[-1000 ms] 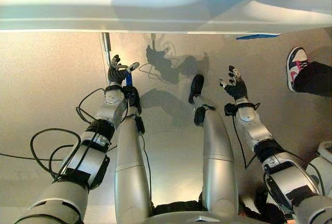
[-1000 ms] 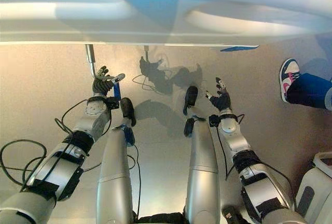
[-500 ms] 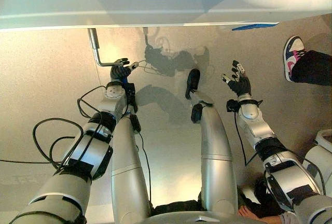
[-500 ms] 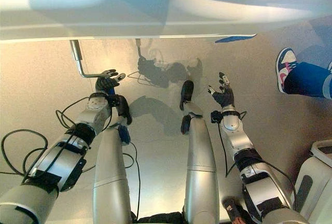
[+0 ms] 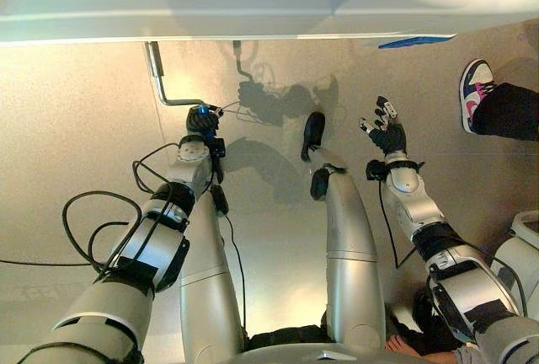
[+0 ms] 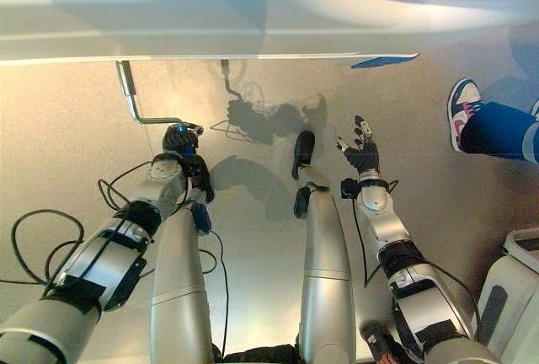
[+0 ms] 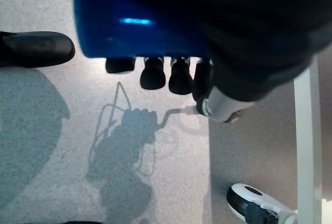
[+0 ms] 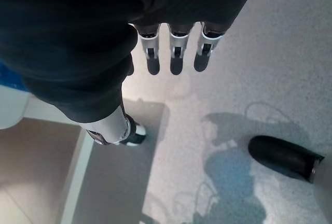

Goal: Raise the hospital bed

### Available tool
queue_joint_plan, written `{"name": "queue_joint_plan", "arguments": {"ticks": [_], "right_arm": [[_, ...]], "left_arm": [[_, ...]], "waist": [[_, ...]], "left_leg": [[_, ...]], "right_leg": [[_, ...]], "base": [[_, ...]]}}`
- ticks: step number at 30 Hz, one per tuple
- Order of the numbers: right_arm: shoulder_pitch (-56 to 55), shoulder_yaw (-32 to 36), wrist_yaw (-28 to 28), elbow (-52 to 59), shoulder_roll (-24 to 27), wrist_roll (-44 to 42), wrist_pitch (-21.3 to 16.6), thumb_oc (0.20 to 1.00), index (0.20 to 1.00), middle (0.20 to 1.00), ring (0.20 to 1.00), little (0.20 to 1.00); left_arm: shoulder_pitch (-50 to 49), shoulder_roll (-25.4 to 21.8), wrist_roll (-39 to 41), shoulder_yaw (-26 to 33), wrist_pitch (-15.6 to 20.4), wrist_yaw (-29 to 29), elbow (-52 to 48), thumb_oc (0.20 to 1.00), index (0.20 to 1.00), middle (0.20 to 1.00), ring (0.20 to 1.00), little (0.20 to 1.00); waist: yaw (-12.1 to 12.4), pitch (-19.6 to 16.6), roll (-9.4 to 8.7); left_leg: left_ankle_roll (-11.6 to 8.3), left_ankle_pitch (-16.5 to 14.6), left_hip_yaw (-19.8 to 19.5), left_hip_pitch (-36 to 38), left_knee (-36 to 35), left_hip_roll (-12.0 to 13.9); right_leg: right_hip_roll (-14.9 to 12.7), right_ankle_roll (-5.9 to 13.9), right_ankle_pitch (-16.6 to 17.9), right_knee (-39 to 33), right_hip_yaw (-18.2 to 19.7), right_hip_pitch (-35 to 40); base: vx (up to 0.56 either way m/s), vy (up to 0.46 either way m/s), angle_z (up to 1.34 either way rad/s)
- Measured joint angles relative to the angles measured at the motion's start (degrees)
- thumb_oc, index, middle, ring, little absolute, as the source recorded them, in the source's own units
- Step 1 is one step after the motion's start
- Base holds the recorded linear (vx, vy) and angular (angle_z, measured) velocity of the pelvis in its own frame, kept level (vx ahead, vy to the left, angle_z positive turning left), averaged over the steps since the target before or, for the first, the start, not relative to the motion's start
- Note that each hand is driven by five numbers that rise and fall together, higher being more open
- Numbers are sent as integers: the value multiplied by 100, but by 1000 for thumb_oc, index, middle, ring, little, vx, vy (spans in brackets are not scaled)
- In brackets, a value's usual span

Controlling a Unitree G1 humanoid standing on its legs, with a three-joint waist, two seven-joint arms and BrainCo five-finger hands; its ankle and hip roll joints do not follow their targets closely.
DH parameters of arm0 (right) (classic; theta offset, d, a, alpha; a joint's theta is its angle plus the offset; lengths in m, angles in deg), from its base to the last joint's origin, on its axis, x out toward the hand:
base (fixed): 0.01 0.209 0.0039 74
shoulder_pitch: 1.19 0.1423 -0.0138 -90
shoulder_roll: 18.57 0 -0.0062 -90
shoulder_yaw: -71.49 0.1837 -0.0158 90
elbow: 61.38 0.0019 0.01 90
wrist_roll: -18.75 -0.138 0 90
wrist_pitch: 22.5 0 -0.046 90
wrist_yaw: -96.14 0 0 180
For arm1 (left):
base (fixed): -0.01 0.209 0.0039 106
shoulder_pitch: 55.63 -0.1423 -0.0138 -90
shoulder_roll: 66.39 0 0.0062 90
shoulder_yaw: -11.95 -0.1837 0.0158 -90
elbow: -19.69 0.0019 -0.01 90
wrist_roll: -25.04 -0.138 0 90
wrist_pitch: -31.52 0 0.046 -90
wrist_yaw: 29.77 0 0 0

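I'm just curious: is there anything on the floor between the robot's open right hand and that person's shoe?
Nothing: in the left eye view, bare floor runs from the right hand to the person's shoe.

Left hand (image 5: 200, 117) now curled round the blue grip (image 7: 136, 24), crank handle (image 5: 173, 99) swung sideways from hanging down

Speckled beige floor (image 5: 76, 145) runs under the bed (image 5: 253, 2) at twelve o'clock; a shoe (image 5: 477, 86) stands at two o'clock.

Left hand (image 7: 244, 53) — fingers (image 7: 153, 73) curled round blue handle (image 7: 129, 27).
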Motion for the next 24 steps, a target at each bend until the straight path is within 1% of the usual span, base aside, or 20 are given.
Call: {"name": "queue_joint_plan", "arguments": {"ticks": [2, 6, 7, 9, 10, 16, 18, 20, 24], "right_arm": [[3, 0, 9, 0, -7, -1, 0, 1000, 1000, 1000, 1000, 1000], [7, 4, 32, 25, -11, -3, 0, 1000, 1000, 1000, 1000, 1000], [-6, 33, 50, 92, -21, -3, 0, 1000, 1000, 1000, 1000, 1000], [-7, 76, 73, 118, -32, -1, 0, 1000, 1000, 1000, 1000, 1000], [-17, 91, 104, 132, -27, -1, 0, 1000, 1000, 1000, 1000, 1000], [-156, 111, 134, 177, -26, 7, 1, 1000, 1000, 1000, 1000, 1000], [-293, 124, 93, 192, -25, 7, 1, 1000, 1000, 1000, 1000, 1000], [-392, 126, 36, 196, -26, 10, 2, 1000, 1000, 1000, 1000, 1000], [-457, 136, -2, 196, -29, 14, 3, 1000, 1000, 1000, 1000, 1000]], "left_arm": [[-27, 2, 16, -51, 0, 10, -139, 200, 200, 200, 200, 200], [-226, -43, 373, -225, 49, 81, -819, 200, 200, 200, 200, 200], [-454, -124, 569, -256, 89, 98, -1393, 200, 200, 200, 200, 200], [-629, -190, 755, -367, 166, 96, -1835, 200, 200, 200, 200, 200], [-746, -305, 860, -500, 173, 83, -2219, 200, 200, 200, 200, 200], [-1021, -483, 1394, -751, 172, -44, -3042, 200, 200, 200, 200, 200], [-1066, -566, 1645, -905, 166, -92, -3340, 200, 200, 200, 200, 200], [-1099, -612, 1832, -976, 165, -152, -3527, 200, 200, 200, 200, 200], [-1127, -734, 2095, -1122, 165, -196, -3756, 200, 200, 200, 200, 200]], "waist": [[3, 0, 0], [28, 0, 0], [35, 0, 0], [48, 0, 0], [47, 0, 0], [97, 0, 0], [162, 0, 1], [208, 1, 1], [222, 1, 2]], "left_leg": [[0, 0, 6, 0, -18, -1], [5, 4, 15, 12, -68, -23], [13, 10, 22, 13, -93, -37], [18, 13, 30, 32, -116, -69], [34, 24, 35, 39, -149, -97], [84, 58, 124, 101, -232, -178], [107, 76, 147, 113, -272, -200], [114, 81, 149, 115, -280, -211], [135, 97, 167, 118, -292, -236]], "right_leg": [[-9, 4, 6, -25, 1, 0], [-23, 5, 11, -36, 4, -2], [-37, -8, 21, -45, 6, -12], [-69, -2, 13, -32, 12, -10], [-98, 5, 10, -37, 14, -12], [-193, 55, 24, -80, 65, -3], [-207, 70, 35, -107, 75, 1], [-222, 79, 41, -113, 76, 11], [-255, 99, 56, -112, 80, 24]], "base": [[0, 0, 0], [-1, -1, 1], [3, -2, 3], [5, -7, 6], [2, -5, 8], [2, -3, 3], [10, -16, 3], [0, 0, 0], [6, -6, 2]]}}
